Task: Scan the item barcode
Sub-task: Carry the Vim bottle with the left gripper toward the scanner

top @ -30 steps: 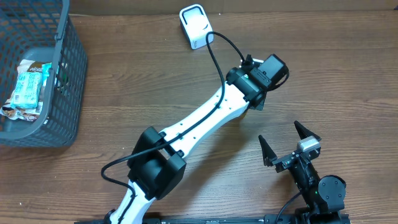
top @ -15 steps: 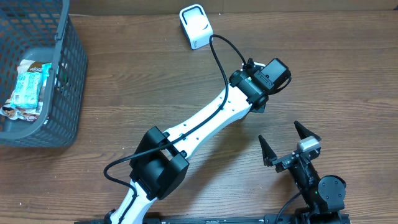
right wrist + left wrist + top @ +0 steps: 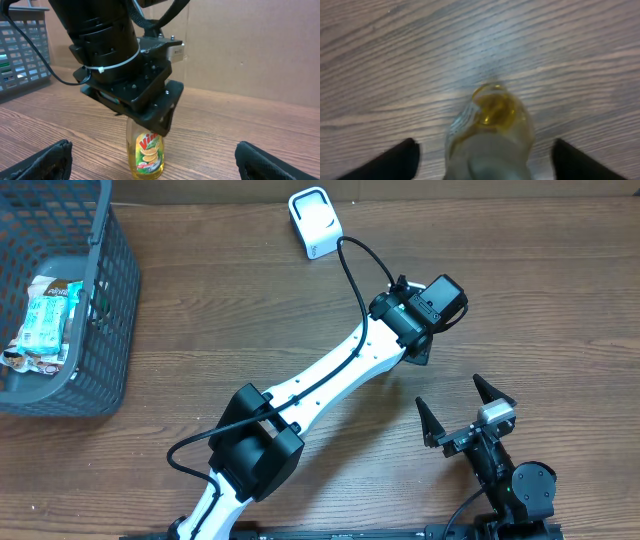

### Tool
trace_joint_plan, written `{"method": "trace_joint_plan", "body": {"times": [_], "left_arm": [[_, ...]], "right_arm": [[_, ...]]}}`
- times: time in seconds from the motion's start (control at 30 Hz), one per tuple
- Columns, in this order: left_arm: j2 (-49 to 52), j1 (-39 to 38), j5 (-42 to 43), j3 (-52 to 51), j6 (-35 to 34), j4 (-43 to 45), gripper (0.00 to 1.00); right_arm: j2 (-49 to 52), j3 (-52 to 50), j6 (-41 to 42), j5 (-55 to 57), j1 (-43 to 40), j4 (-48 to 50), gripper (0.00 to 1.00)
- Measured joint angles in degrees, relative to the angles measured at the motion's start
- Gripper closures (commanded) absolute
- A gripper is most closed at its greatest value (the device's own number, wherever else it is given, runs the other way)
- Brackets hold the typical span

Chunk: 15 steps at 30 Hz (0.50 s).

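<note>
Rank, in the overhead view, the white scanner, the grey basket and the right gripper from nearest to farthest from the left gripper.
1. right gripper, at the front right.
2. white scanner, at the table's far edge.
3. grey basket, at the far left.

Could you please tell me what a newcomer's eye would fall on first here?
The white left arm stretches diagonally across the wooden table, its end effector open over an upright bottle of yellow dish soap. A grey basket at the left edge holds a snack packet, and a small white scanner sits at the far edge.
</note>
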Motion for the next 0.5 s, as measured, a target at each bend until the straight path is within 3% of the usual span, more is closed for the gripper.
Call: {"method": "trace_joint_plan", "body": {"times": [0.5], "left_arm": [[-1.53, 0.0, 0.83, 4.9, 3.74, -1.16, 0.11]], "right_arm": [[0.0, 0.0, 0.02, 0.0, 0.0, 0.02, 0.0]]}}
